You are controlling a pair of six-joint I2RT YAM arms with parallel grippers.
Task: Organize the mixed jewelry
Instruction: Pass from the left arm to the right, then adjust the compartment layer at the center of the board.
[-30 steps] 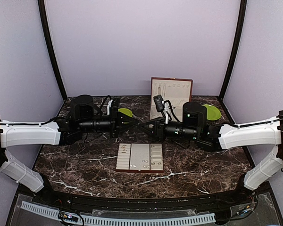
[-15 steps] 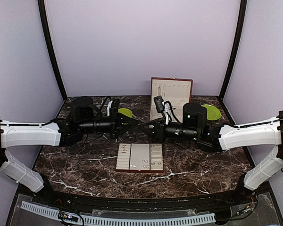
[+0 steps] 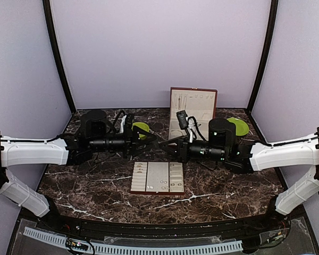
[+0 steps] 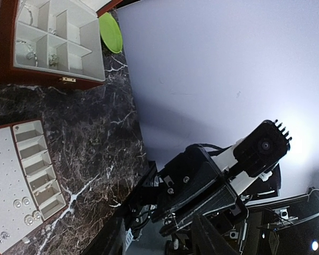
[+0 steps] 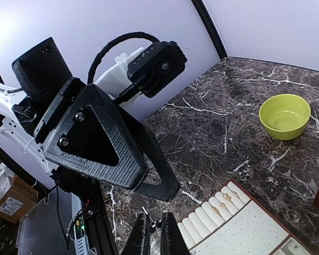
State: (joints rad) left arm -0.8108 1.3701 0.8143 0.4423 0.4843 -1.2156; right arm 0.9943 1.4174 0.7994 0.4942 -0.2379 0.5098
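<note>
- the two grippers meet tip to tip in the air just behind the flat jewelry tray. this looks like a hand-over of one piece between the arms, though no piece shows plainly.
- left gripper: its fingers stand partly apart, with nothing visible between them.
- right gripper: its fingers are pressed almost together. a thin sliver at their tips may be a pinched piece, but it is too small to tell.
- next move, as i judge it: the left arm draws clear, and the right arm goes down to the tray to set whatever it carries into a matching slot. the slots are narrow, so this calls for a slow, exact placement.
- the mixed jewelry is tiny, thin and shiny.
- rings sit in the rolls on the tray's left side, and stud-like pieces lie on its dotted middle pad near the front edge.
- further pieces lie in the compartments of the open jewelry box behind the tray.
- things this small and smooth would likely slip easily from a grip.
</note>
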